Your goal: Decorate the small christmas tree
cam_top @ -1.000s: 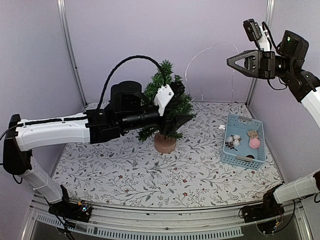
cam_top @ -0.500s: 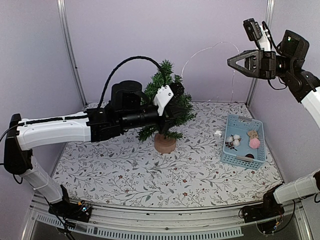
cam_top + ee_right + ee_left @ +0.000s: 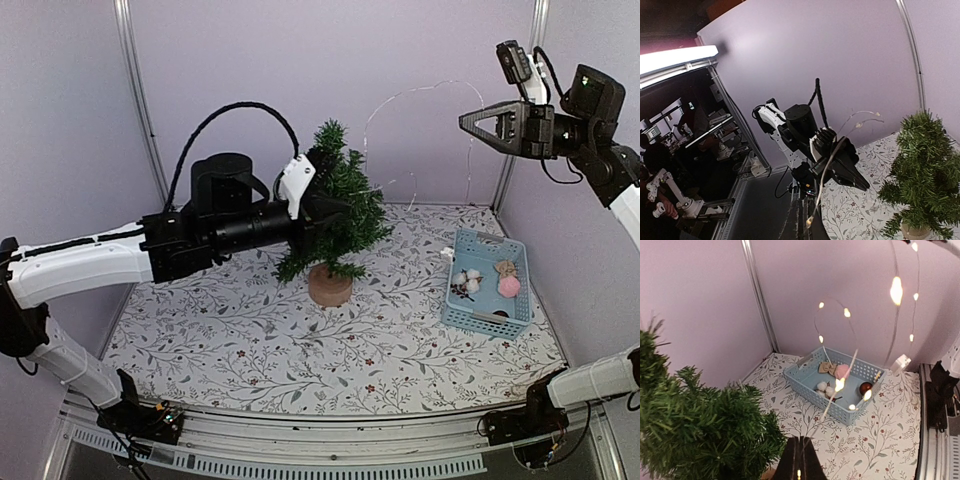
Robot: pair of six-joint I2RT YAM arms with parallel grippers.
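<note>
The small christmas tree [image 3: 340,205] stands on its round tan base [image 3: 329,287] at the back middle of the table, and fills the left of the left wrist view [image 3: 700,425]. A thin wire string of lit fairy lights [image 3: 896,290] arcs above it [image 3: 420,92]. My left gripper [image 3: 343,208] sits against the tree's upper branches. It is shut on the light wire, which runs up from between the fingertips [image 3: 800,462]. My right gripper [image 3: 464,120] hangs high at the right, shut on the other end of the string [image 3: 810,220].
A light-blue basket [image 3: 487,300] at the right holds white cotton balls, a pink ball, a bow and a dark-red bauble [image 3: 865,388]. The string's small white box [image 3: 446,253] hangs in the air near the basket. Purple walls with metal posts close in the table.
My left gripper has shut on the light wire at the tree and the arm has drawn up and to the left. The right gripper has shifted slightly right.
</note>
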